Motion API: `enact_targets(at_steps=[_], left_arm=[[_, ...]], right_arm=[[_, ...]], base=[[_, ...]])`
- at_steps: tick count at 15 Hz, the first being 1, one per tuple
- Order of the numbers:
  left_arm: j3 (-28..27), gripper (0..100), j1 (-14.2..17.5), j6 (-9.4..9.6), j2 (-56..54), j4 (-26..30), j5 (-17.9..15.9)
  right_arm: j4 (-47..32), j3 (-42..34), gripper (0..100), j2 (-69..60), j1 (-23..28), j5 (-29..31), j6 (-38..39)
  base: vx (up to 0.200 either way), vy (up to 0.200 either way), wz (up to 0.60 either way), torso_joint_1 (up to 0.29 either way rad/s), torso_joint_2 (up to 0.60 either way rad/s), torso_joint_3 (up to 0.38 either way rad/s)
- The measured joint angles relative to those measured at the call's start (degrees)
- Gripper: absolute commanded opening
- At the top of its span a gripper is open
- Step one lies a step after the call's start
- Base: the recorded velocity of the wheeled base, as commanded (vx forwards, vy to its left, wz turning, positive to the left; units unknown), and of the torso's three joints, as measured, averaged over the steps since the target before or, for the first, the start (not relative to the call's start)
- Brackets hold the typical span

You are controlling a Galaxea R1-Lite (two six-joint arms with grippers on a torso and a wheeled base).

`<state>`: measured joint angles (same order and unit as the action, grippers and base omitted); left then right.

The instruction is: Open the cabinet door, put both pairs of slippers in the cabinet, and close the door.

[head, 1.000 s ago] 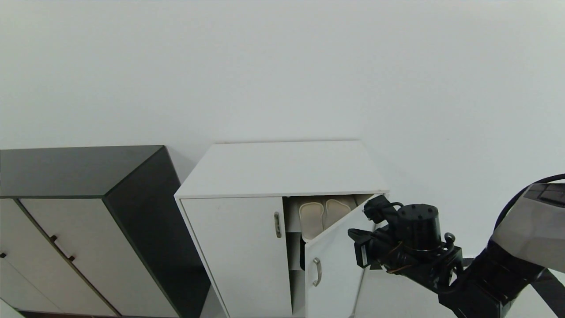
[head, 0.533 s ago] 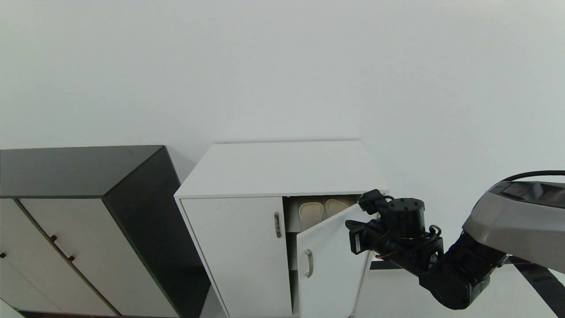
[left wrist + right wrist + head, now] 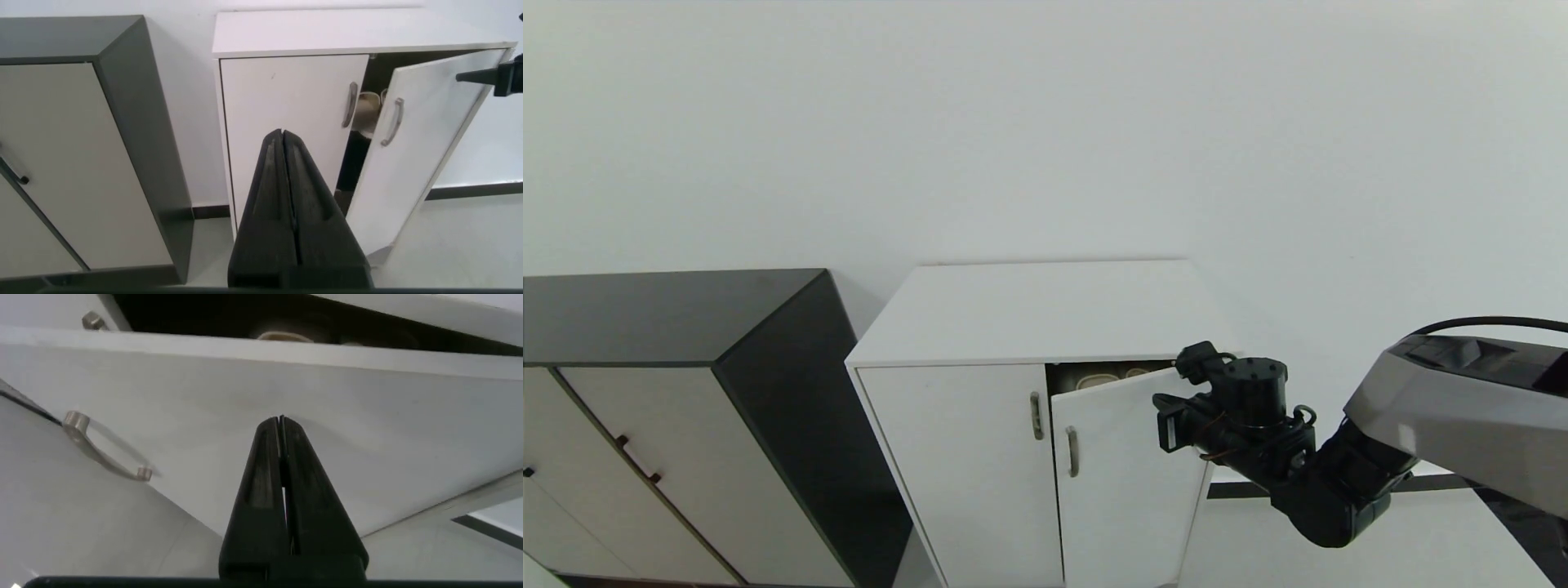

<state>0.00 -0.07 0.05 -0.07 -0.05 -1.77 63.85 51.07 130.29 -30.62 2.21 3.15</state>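
Left end effector: my left end effector (image 3: 283,135) is closed on nothing and hangs well back from the cabinet, facing its front.
Right end effector: my right end effector (image 3: 1166,425) (image 3: 282,425) sits at lower right of centre in the head view. Its fingers are pressed together and empty, with the tips at the outer face of the right door (image 3: 1127,482) (image 3: 425,139) (image 3: 343,392). I judge they are touching it.
Step in hand: I take this to be the last step, closing the door. It stands ajar, with a narrow gap along its top edge.
Next move: it calls for a steady push into the panel until it sits flush beside the left door (image 3: 956,465), and no grasp of the door handle (image 3: 1072,452) (image 3: 396,122) (image 3: 106,447).
Slippers: two pale slippers (image 3: 1117,379) (image 3: 368,110) (image 3: 282,335) show through the gap, on the top shelf inside. I cannot tell where the second pair is.
Cabinet: there is one white cabinet (image 3: 1045,314) at centre, with two doors and one handle on each.
Beyond: one dark-topped cabinet (image 3: 670,314) stands at lower left, just beside the white one.
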Motion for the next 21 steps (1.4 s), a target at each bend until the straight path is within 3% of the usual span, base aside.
enact_targets(at_steps=[8, 21], left_arm=[[0.0, 0, -0.04, 0.05, 0.0, -0.02, 0.0], [0.0, 0, 0.0, 0.05, 0.0, -0.02, 0.0]], right_arm=[[-0.24, 6.1, 0, 4.27, 2.43, 0.0, 0.02], [-0.16, 7.64, 0, 5.57, 2.71, 0.0, 0.02]], base=[[0.0, 0.0, 0.0, 0.0, 0.0, 0.0], [0.0, 0.0, 0.0, 0.0, 0.0, 0.0]])
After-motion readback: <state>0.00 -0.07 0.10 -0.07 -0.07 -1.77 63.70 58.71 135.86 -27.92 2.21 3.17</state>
